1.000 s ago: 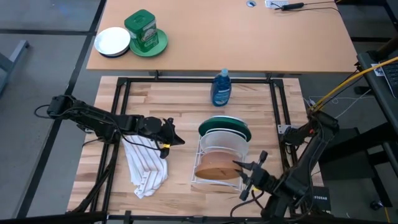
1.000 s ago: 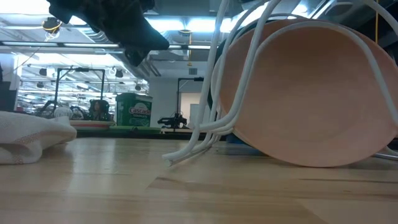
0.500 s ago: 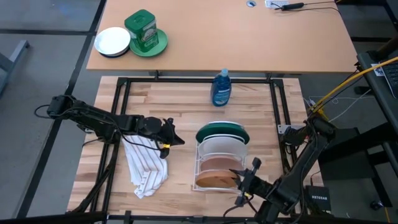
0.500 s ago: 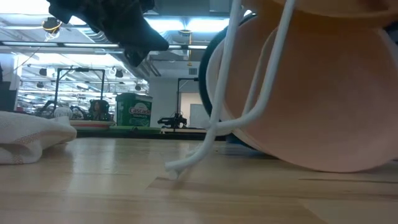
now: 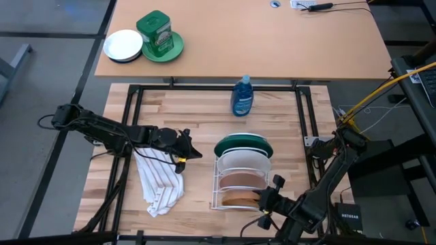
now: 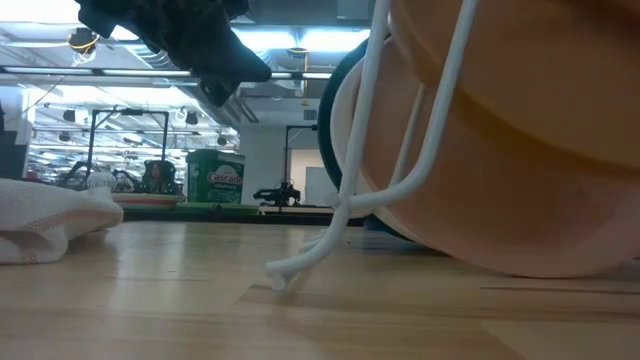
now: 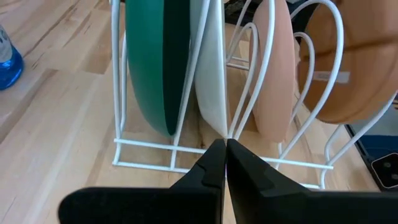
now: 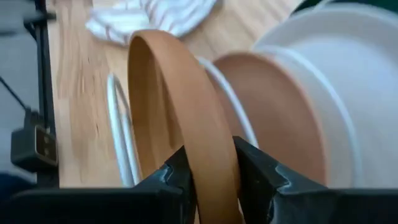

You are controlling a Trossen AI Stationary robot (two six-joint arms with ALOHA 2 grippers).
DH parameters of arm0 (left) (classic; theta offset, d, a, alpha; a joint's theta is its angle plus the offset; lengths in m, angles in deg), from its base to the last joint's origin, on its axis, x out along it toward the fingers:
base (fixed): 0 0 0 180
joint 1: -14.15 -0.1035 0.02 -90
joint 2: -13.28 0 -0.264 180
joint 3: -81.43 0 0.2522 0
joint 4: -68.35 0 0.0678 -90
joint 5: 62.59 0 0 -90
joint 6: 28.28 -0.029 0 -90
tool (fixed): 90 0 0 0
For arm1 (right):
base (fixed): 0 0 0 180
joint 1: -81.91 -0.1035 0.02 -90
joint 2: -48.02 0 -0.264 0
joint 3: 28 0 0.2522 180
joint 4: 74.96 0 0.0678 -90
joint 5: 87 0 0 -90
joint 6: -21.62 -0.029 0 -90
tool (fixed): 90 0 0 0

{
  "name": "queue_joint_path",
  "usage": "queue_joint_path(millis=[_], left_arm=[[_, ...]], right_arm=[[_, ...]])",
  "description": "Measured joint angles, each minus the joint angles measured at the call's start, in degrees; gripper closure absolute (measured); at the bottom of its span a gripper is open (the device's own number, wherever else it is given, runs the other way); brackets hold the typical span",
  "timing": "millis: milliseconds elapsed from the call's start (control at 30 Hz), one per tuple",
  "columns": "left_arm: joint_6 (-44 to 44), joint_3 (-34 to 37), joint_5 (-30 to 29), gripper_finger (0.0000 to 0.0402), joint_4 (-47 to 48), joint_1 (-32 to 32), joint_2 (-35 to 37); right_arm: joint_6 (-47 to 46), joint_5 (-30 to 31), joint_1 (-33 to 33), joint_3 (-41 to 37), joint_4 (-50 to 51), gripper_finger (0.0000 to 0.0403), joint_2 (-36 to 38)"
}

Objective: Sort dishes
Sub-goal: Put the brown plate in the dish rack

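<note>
The left claw [image 5: 193, 154] hangs over the light wooden bench [image 5: 191, 119] beside a white striped cloth [image 5: 159, 180], its two fingers pressed together and holding nothing. To its right stands a white wire rack [image 5: 219, 192]. In it, on edge, sit the dark green round plate [image 7: 154, 62], the white round plate [image 7: 208, 74], the salmon pink round plate [image 7: 275, 68] and the brown wood-like round plate [image 8: 177, 118]. The right claw [image 8: 211, 167] pinches the brown plate's rim at the rack's near end.
</note>
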Motion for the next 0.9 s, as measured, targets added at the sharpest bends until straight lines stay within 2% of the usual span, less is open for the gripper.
queue_joint_path(millis=[600,900], left_arm=[[-1.98,0.0,0.0,0.0396,0.02,0.0,0.0],[-2.72,0.0,0.0,0.0396,0.04,0.02,0.0]], right_arm=[[1.42,-21.25,7.96,0.11,-0.3,0.0306,0.02],[1.87,-24.2,9.04,0.11,-0.14,0.0306,0.11]])
